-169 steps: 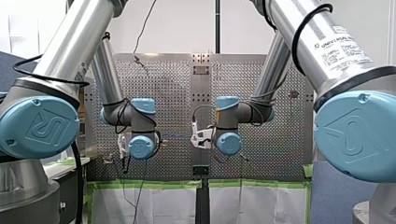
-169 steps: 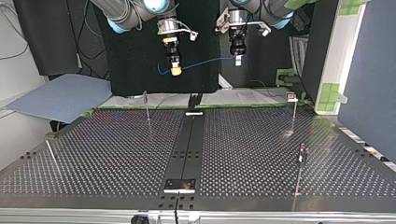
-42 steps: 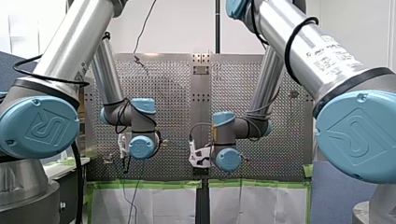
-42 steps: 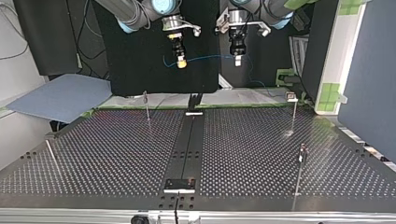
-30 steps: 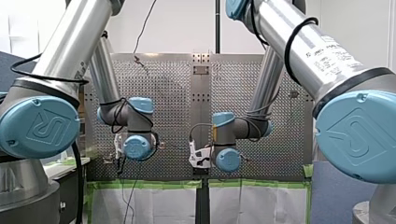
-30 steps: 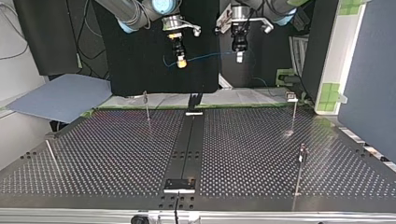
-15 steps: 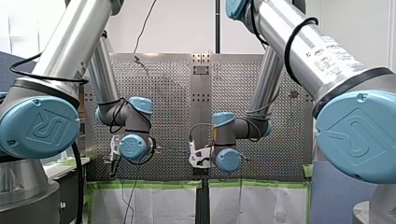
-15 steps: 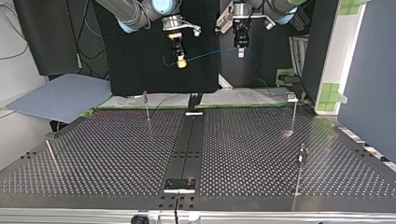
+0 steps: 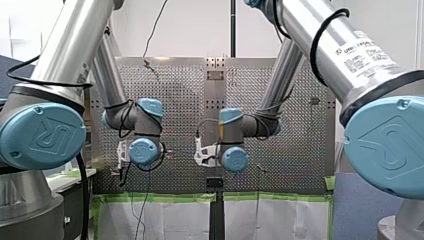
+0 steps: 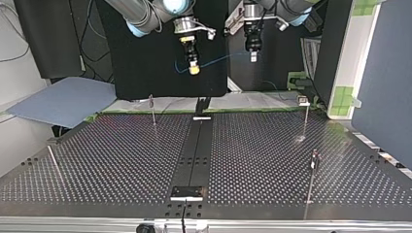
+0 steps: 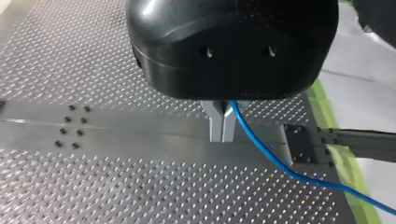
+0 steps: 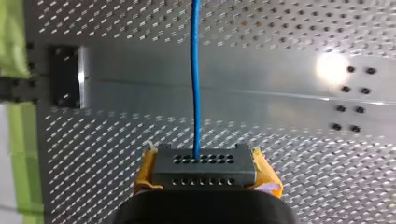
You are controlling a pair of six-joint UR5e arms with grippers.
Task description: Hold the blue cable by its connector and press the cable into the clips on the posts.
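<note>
place: robot lab | signs: perforated table (image 10: pixel 121 160), my left arm (image 9: pixel 75 45), my right arm (image 9: pixel 325 35)

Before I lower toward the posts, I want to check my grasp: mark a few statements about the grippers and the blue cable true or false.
1. My right gripper holds the black connector between its yellow pads. True.
2. My left gripper is open and empty. False: its metal fingers are shut on the blue cable.
3. The blue cable is already pressed into a clip on one of the posts. False: it spans between the two grippers, above the table and apart from the posts.
4. The blue cable leaves the connector's face on the side away from my right gripper. True.
</note>
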